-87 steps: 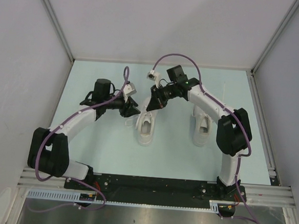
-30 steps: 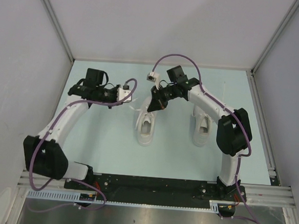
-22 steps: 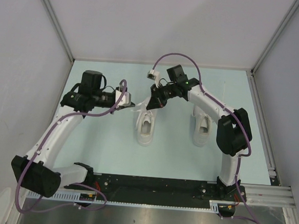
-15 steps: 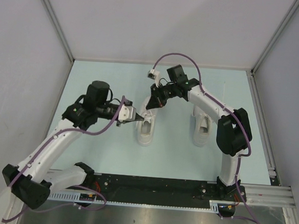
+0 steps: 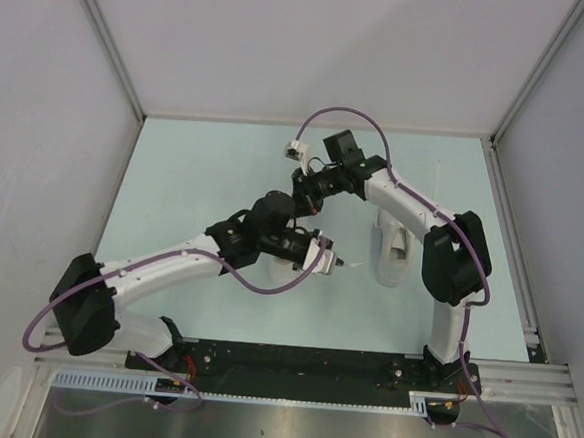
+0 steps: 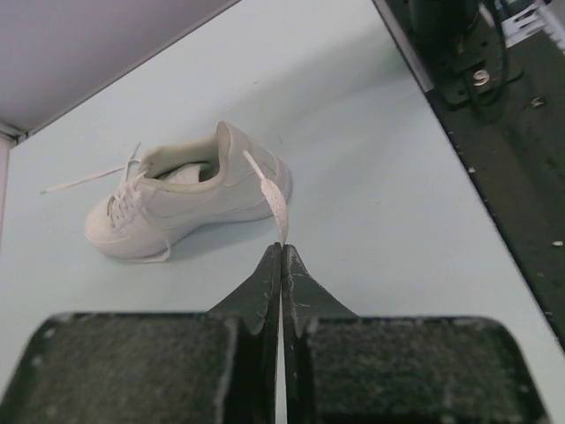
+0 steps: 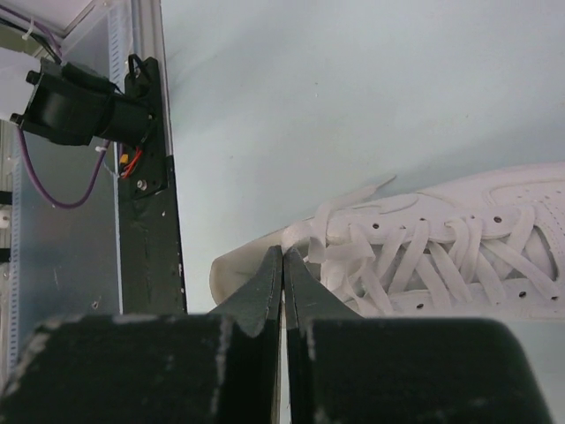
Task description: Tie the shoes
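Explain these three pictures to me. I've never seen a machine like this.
Two robot arms, the left arm and the right arm, are bolted at the near edge of a pale blue table. The overhead picture looks down on both. The other two come from a camera on each wrist, so the dark fingers at the bottom are that arm's own tool. Two white sneakers lie on the table. The left tool is shut on a flat white lace, with the right-hand shoe beyond it. The right tool is shut at the laces of the other shoe; whether it grips one I cannot tell.
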Robot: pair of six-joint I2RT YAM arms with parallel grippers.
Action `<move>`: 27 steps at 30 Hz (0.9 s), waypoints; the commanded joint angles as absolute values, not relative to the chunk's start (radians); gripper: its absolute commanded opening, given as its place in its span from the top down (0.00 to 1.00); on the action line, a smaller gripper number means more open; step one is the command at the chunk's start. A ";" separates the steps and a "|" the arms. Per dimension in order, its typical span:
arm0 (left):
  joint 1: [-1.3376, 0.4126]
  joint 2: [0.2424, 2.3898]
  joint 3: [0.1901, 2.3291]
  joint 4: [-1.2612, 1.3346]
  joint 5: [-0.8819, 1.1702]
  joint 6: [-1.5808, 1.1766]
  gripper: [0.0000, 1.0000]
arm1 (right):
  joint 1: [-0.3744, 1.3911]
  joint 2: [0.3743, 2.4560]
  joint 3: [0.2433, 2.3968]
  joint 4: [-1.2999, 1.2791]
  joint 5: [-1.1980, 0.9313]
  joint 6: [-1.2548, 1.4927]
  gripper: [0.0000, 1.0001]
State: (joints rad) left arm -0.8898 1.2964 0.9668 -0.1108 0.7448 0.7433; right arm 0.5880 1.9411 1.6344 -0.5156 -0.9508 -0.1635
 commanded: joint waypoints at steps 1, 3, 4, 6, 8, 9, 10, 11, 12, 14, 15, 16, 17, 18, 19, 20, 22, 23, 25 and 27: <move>-0.905 1.364 0.963 0.098 0.710 0.850 1.00 | 0.559 1.954 1.664 -0.568 -1.005 -0.253 1.00; -0.904 1.374 0.930 0.150 0.707 0.864 1.00 | 0.540 1.976 1.684 -0.589 -1.034 -0.239 1.00; -0.904 1.379 0.916 0.159 0.703 0.894 1.00 | 0.534 1.979 1.687 -0.594 -1.058 -0.239 1.00; -0.904 1.388 0.891 0.164 0.703 0.939 1.00 | 0.529 1.985 1.689 -0.592 -1.075 -0.244 1.00; -0.904 1.416 0.862 0.185 0.697 1.000 1.00 | 0.535 1.991 1.701 -0.610 -1.101 -0.273 1.00; -0.900 1.430 0.855 0.204 0.693 1.011 1.00 | 0.538 2.005 1.712 -0.648 -1.107 -0.291 1.00; -0.899 1.454 0.851 0.233 0.690 1.034 1.00 | 0.541 2.011 1.733 -0.672 -1.115 -0.308 1.00; -0.896 1.468 0.845 0.247 0.690 1.038 1.00 | 0.545 2.020 1.744 -0.696 -1.120 -0.343 1.00; -0.891 1.476 0.847 0.261 0.681 1.039 0.96 | 0.545 2.031 1.753 -0.734 -1.121 -0.353 1.00; -0.884 1.451 0.856 0.255 0.687 1.023 0.81 | 0.543 2.037 1.770 -0.753 -1.117 -0.367 1.00; -0.870 1.428 0.862 0.236 0.716 1.008 0.67 | 0.538 2.037 1.772 -0.756 -1.117 -0.367 1.00; -0.862 1.395 0.877 0.138 0.742 0.982 0.61 | 0.538 2.037 1.775 -0.753 -1.118 -0.365 1.00; -0.853 1.332 0.912 0.076 0.767 0.973 0.57 | 0.540 2.039 1.782 -0.750 -1.117 -0.356 1.00; -0.827 1.289 0.925 0.025 0.810 0.935 0.53 | 0.543 2.040 1.787 -0.744 -1.117 -0.351 1.00; -0.809 1.251 0.927 -0.006 0.827 0.887 0.52 | 0.546 2.042 1.790 -0.741 -1.117 -0.347 1.00; -0.755 1.168 0.917 -0.049 0.840 0.837 0.52 | 0.552 2.043 1.793 -0.727 -1.115 -0.341 1.00; -0.700 1.097 0.899 -0.095 0.859 0.709 0.52 | 0.564 2.042 1.795 -0.709 -1.111 -0.322 1.00; -0.631 1.062 0.878 -0.129 0.858 0.672 0.53 | 0.569 2.040 1.796 -0.698 -1.109 -0.321 1.00; -0.553 0.982 0.851 -0.144 0.853 0.542 0.54 | 0.581 2.037 1.796 -0.687 -1.106 -0.311 1.00; -0.438 0.944 0.816 -0.175 0.851 0.446 0.55 | 0.587 2.034 1.793 -0.680 -1.106 -0.308 1.00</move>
State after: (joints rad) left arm -0.5930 1.0199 0.8585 -0.0753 0.7887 0.7078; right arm 0.5625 2.0377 1.7504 -0.7132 -1.0885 -0.3218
